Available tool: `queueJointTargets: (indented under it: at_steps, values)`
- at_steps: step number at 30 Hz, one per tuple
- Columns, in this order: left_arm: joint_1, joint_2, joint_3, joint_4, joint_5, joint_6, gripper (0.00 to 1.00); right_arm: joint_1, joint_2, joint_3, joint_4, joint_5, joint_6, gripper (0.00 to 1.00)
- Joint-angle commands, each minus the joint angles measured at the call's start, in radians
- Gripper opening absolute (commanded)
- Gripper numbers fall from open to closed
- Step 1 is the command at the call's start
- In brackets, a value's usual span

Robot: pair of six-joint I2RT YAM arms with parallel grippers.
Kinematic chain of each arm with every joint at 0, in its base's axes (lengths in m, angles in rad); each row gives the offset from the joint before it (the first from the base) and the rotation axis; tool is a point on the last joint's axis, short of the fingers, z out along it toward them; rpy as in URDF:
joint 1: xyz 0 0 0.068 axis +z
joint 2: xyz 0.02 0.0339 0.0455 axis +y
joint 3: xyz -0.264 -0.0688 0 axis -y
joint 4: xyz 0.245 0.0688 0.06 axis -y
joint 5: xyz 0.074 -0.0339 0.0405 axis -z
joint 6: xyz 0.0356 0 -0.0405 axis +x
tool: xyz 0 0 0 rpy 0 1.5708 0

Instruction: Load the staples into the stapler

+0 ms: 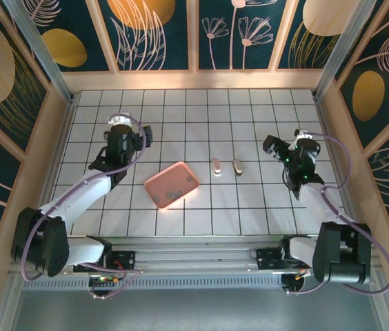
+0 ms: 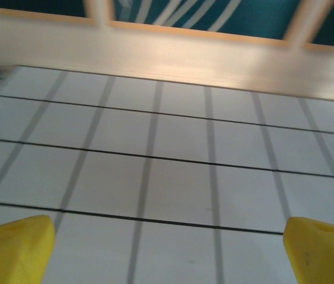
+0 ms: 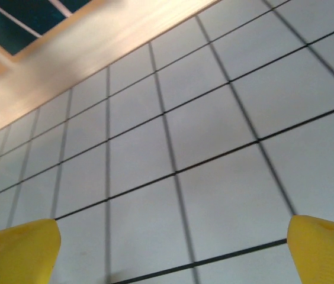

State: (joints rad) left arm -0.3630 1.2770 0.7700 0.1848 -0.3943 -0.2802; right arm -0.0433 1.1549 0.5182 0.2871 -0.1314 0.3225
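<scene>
Surface: white tiled table (image 1: 250, 110) boxed in by wooden walls (image 1: 194, 79).
Stapler: the stapler (image 1: 216, 166) lies flat at the centre of the top view, apart from both arms. A greyer oblong (image 1: 236, 166) lies just to its right.
Staples: the staples (image 1: 173, 194) sit in the pink tray (image 1: 154, 187) left of centre, probably so they don't scatter.
Left: left gripper (image 2: 167, 254) is spread wide and holds nothing, upper left of the tray.
Right: right gripper (image 3: 173, 251) is spread wide and holds nothing, right of the oblongs.
Room: bare tiles surround both oblongs, and the tray's raised rim is the nearest edge.

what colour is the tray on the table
The tray is salmon pink, seen best in the top external view.
</scene>
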Motion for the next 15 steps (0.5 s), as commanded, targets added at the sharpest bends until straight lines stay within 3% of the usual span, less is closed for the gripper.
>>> queueJointTargets:
  at_steps: [1,8,15]
  values:
    - [0.027,-0.077,-0.117,0.177,-0.184,0.054,0.99,-0.054,-0.02,-0.086,0.236,0.009,-0.129,0.99]
    - [0.132,-0.169,-0.424,0.545,-0.202,0.132,0.99,-0.111,0.056,-0.224,0.518,-0.008,-0.182,0.99]
    - [0.228,0.002,-0.551,0.871,-0.094,0.166,0.99,-0.113,0.233,-0.322,0.917,-0.019,-0.216,0.99]
